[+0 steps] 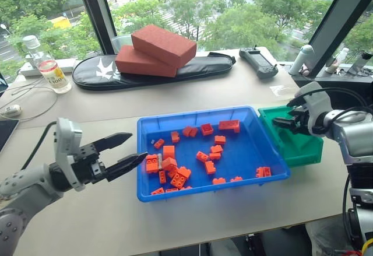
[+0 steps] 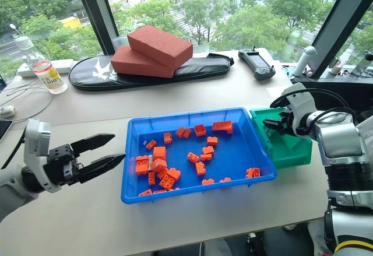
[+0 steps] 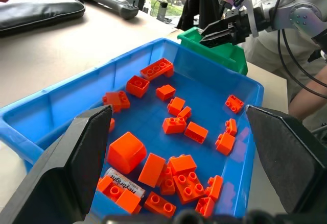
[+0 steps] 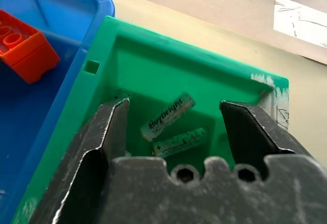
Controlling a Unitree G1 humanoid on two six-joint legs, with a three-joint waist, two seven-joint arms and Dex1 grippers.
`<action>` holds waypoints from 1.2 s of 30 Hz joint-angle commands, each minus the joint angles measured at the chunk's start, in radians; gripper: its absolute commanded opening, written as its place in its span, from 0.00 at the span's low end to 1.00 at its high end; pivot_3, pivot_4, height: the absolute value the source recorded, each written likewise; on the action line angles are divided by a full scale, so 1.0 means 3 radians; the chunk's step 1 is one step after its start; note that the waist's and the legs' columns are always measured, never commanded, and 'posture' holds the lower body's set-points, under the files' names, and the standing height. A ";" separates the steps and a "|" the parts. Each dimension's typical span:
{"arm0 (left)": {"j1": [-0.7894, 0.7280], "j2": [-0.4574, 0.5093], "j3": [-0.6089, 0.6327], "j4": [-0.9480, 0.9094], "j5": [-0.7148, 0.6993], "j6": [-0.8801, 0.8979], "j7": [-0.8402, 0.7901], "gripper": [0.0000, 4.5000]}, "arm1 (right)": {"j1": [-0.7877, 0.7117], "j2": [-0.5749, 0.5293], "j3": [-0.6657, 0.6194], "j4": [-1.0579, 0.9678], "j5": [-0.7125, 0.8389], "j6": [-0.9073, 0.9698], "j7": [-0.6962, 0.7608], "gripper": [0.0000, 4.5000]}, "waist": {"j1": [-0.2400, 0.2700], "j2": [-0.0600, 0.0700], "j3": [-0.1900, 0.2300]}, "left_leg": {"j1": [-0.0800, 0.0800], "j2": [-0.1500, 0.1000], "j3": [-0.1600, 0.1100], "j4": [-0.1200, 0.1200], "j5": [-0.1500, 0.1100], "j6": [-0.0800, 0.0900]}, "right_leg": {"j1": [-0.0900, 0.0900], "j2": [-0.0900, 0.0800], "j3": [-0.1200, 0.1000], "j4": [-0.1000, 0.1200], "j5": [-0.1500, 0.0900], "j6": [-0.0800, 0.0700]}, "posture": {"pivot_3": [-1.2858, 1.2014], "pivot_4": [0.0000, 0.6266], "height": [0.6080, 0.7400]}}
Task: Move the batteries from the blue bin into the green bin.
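Observation:
The blue bin (image 1: pixel 198 189) sits mid-table, strewn with orange toy bricks (image 1: pixel 169 151). One battery (image 3: pixel 124 181) lies among the bricks at the bin's left end, also seen as a grey sliver of battery (image 1: pixel 159 161). My left gripper (image 1: pixel 138 145) is open, level with the bin's left rim and just outside it, empty. The green bin (image 1: pixel 303 146) touches the blue bin's right end. Two batteries (image 4: pixel 167 117) (image 4: pixel 180 142) lie on its floor. Over its back part hovers my right gripper (image 4: pixel 174 103), open, with nothing between its fingers.
Two red blocks (image 1: pixel 156 51) rest on a black bag (image 1: pixel 175 69) at the back. A water bottle (image 1: pixel 48 65) stands far left, and a black handheld controller (image 1: pixel 259 62) lies back right. Cables lie at the left edge.

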 commanded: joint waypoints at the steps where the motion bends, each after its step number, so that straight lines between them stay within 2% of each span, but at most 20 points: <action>1: 0.0280 0.0083 0.0416 -0.0055 0.0100 0.0022 -0.0216 1.00 | -0.0220 0.0406 0.0184 -0.0602 0.0489 0.0114 0.0276 0.71 | -0.0019 0.0000 0.0000 | 0.0001 0.0001 0.0000 -0.0002 0.0000 0.0000 | -0.0001 0.0002 0.0000 0.0001 0.0000 -0.0001 | 0.52 0.24 1.00; 4: 0.0435 0.0146 0.0484 -0.0086 0.0253 0.0025 -0.0324 1.00 | -0.0213 0.0743 0.0629 -0.0960 0.0682 0.0175 0.0467 0.71 | 0.0000 -0.0001 -0.0001 | -0.0001 0.0002 -0.0004 -0.0002 0.0000 0.0000 | 0.0001 0.0002 -0.0005 0.0002 -0.0001 -0.0001 | 0.52 0.24 1.00; 8: 0.0633 0.0202 0.0583 -0.0165 0.0357 0.0040 -0.0518 1.00 | -0.0114 0.0847 0.1271 -0.1220 0.0693 -0.0046 0.0892 0.71 | 0.0064 -0.0001 0.0000 | -0.0008 0.0001 -0.0006 -0.0002 0.0000 -0.0001 | 0.0000 -0.0003 -0.0011 -0.0003 -0.0001 -0.0001 | 0.52 0.24 1.00; 12: 0.0660 0.0192 0.0572 -0.0190 0.0394 0.0027 -0.0572 1.00 | -0.0156 0.0855 0.1673 -0.1130 0.0478 -0.0304 0.1059 0.71 | 0.0083 -0.0001 0.0000 | -0.0006 0.0001 -0.0006 -0.0001 0.0001 -0.0002 | -0.0001 -0.0003 -0.0013 -0.0002 -0.0001 -0.0001 | 0.52 0.24 1.00; 16: 0.0586 0.0145 0.0449 -0.0249 0.0381 0.0030 -0.0505 1.00 | -0.0319 0.1024 0.1958 -0.0831 0.0134 -0.0590 0.0999 0.71 | 0.0064 -0.0001 0.0000 | 0.0000 0.0003 -0.0006 -0.0001 0.0001 -0.0003 | 0.0000 0.0000 -0.0013 0.0002 0.0001 -0.0004 | 0.52 0.24 1.00; 24: 0.0503 0.0116 0.0335 -0.0280 0.0364 0.0048 -0.0442 1.00 | -0.0597 0.1417 0.2173 -0.0265 -0.0336 -0.1000 0.0900 0.71 | 0.0031 -0.0001 0.0000 | -0.0004 0.0003 -0.0007 -0.0003 0.0001 -0.0003 | -0.0004 -0.0001 -0.0014 0.0003 0.0001 -0.0005 | 0.52 0.24 1.00; 36: 0.0511 0.0096 0.0344 -0.0356 0.0310 0.0061 -0.0375 1.00 | -0.0692 0.1617 0.2133 0.0404 -0.0699 -0.1198 0.0872 0.71 | 0.0029 -0.0001 0.0000 | -0.0002 0.0003 -0.0007 -0.0003 0.0001 -0.0004 | -0.0003 -0.0001 -0.0015 0.0004 0.0002 -0.0006 | 0.52 0.24 1.00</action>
